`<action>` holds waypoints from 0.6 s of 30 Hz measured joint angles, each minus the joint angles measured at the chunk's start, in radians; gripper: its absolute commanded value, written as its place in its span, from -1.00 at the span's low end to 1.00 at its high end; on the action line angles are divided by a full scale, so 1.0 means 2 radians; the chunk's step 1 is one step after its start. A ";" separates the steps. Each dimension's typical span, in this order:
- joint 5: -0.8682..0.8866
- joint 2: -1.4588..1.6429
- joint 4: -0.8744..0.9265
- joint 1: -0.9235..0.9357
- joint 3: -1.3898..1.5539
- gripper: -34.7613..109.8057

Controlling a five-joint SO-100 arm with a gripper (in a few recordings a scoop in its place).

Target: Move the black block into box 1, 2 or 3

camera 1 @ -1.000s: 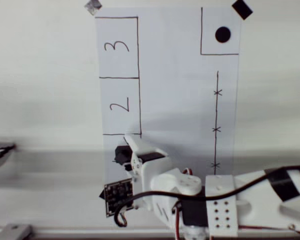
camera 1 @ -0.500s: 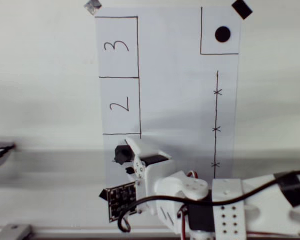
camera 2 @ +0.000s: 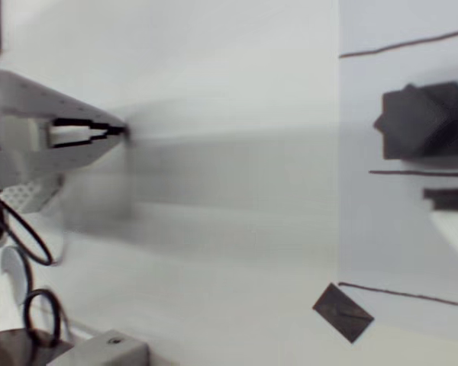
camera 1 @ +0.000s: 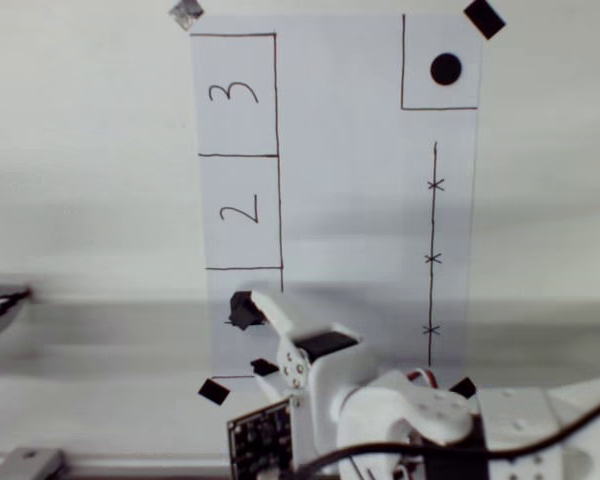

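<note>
Claw [camera 1: 252,318] of mine sat beside the black block [camera 1: 243,310] in box 1 [camera 1: 220,330]; grip unclear. Tape square [camera 1: 213,391] lay nearby.

Top-down overhead; close, sideways wrist view

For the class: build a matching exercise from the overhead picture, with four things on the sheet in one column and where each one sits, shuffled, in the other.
Things:
1. black block
2. drawn black dot
3. handwritten "3"
4. handwritten "2"

Places:
A. small square at the paper's top right
B. topmost rectangle of the left column
C. below the "2" rectangle, beside the claw
D. middle rectangle of the left column

Pairs: 1-C, 2-A, 3-B, 4-D
</note>
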 measured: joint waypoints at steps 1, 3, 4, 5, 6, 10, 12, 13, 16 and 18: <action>0.000 0.017 0.000 0.000 0.012 -0.18; 0.000 0.066 0.000 0.000 0.051 -0.19; 0.000 0.100 0.000 0.000 0.081 -0.19; 0.000 0.121 0.000 0.000 0.100 -0.19; -0.001 0.143 0.000 0.000 0.120 -0.19; -0.005 0.240 0.000 0.000 0.211 -0.19; -0.005 0.275 0.000 0.000 0.248 -0.19; -0.007 0.293 0.000 0.000 0.266 -0.19; -0.015 0.352 0.000 0.003 0.328 -0.20; -0.020 0.387 0.000 0.010 0.365 -0.22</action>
